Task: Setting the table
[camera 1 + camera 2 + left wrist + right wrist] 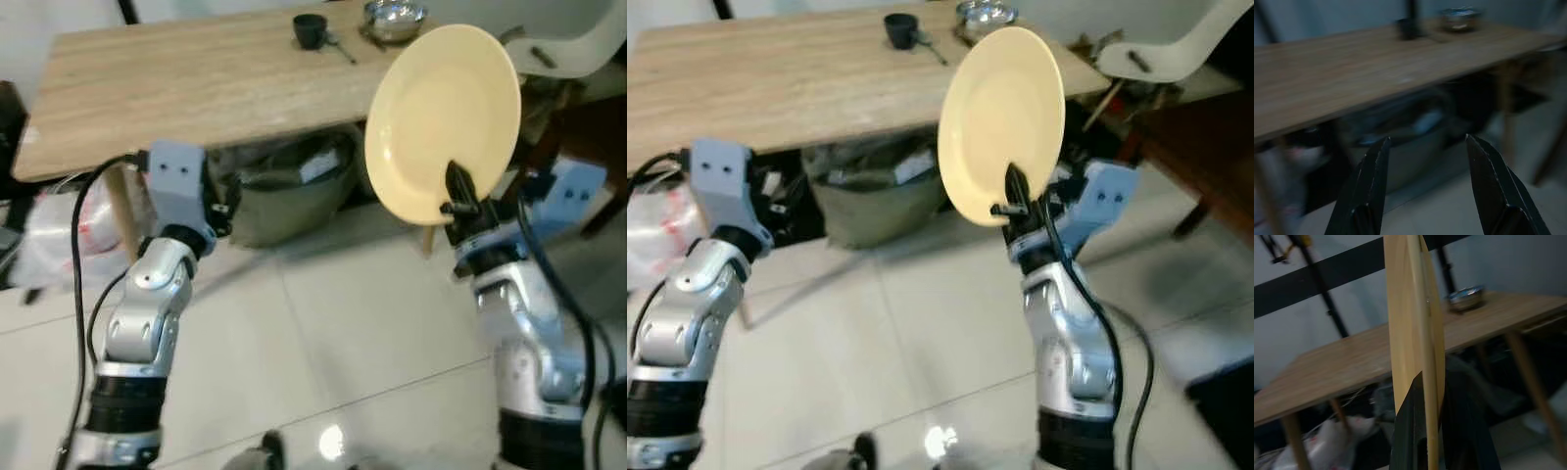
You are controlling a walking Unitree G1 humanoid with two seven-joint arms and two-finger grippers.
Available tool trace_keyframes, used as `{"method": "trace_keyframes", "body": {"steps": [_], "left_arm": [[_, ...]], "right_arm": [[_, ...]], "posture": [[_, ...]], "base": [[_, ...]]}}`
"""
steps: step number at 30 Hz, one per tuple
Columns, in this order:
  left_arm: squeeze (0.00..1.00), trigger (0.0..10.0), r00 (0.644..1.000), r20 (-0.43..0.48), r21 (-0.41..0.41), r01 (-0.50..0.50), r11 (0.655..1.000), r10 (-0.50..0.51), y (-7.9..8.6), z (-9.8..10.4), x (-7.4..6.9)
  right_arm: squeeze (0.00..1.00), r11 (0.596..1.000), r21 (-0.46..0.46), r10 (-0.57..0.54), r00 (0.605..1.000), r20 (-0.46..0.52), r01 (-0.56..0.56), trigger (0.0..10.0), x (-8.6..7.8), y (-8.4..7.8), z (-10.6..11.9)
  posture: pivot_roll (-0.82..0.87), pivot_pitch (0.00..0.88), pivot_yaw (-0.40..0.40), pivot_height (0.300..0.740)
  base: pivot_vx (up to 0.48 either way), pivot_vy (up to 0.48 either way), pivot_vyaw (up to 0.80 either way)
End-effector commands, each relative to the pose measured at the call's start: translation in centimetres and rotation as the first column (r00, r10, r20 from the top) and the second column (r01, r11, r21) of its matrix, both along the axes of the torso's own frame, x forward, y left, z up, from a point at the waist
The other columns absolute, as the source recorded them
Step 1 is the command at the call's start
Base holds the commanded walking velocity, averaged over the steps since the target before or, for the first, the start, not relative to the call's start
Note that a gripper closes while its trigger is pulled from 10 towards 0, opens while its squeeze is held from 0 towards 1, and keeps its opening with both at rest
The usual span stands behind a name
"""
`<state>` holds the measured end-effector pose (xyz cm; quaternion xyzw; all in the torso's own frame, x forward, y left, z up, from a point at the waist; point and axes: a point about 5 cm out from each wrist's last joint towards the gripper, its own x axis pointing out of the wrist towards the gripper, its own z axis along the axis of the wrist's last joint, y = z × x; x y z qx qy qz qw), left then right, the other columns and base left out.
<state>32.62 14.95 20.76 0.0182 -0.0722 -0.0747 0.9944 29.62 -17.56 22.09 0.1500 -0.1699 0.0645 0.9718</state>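
A pale yellow plate (441, 119) stands on edge in the air, clamped at its lower rim by my right gripper (458, 196), in front of the wooden table's (186, 83) near right corner. In the right wrist view the plate (1413, 333) runs edge-on between the black fingers (1410, 431). My left gripper (1422, 186) is open and holds nothing, raised low before the table's front edge at the left. On the far side of the table sit a dark cup (310, 29) with a spoon (340, 46) and a metal bowl (394, 17).
Under the table lie a grey-green bag (294, 191) and a white plastic bag (64, 230) by the left leg. A white chair (578, 44) stands at the right. Pale tiled floor (333, 323) stretches between me and the table.
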Motion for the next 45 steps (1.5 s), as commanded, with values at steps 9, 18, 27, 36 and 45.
{"method": "trace_keyframes", "body": {"steps": [9, 18, 27, 36, 45], "left_arm": [[0.0, 10.0, 1.0, -0.019, 0.005, 0.0, 1.0, 0.0, 0.03, -0.37, -0.02], [0.0, 10.0, 0.999, -0.049, -0.024, -0.013, 1.0, 0.012, 0.11, -0.35, 0.29], [0.05, 10.0, 0.998, -0.05, -0.004, -0.041, 0.999, 0.04, 0.57, -0.48, 0.68], [0.04, 10.0, 0.998, -0.047, -0.003, -0.03, 1.0, 0.029, 0.36, -0.46, 0.65], [0.04, 10.0, 0.999, -0.044, 0.0, -0.019, 1.0, 0.019, 0.26, -0.42, 0.71]], "right_arm": [[0.0, 1.0, -0.003, -0.007, 1.0, 0.004, 0.007, 10.0, -0.19, -0.04, 0.06], [0.0, 1.0, -0.003, -0.018, 1.0, -0.003, 0.018, 10.0, -0.19, -0.16, -0.04], [0.0, 1.0, -0.013, -0.021, 1.0, -0.007, 0.021, 10.0, -0.12, -0.14, -0.07], [0.0, 1.0, 0.006, -0.024, 1.0, -0.013, 0.024, 10.0, -0.15, -0.3, -0.12], [0.0, 0.999, 0.014, -0.029, 1.0, -0.013, 0.029, 10.0, -0.14, -0.32, -0.12]], "posture": [[-0.13, 0.039, 0.077, 0.74], [-0.14, 0.039, 0.077, 0.74], [-0.14, 0.039, 0.079, 0.74], [-0.14, 0.04, 0.081, 0.74], [-0.14, 0.041, 0.083, 0.74]], "base": [[-0.314, 0.0, 0.0], [-0.03, 0.0, 0.0], [0.22, 0.0, 0.0], [0.48, 0.0, -0.69], [0.48, 0.0, -0.77]]}}
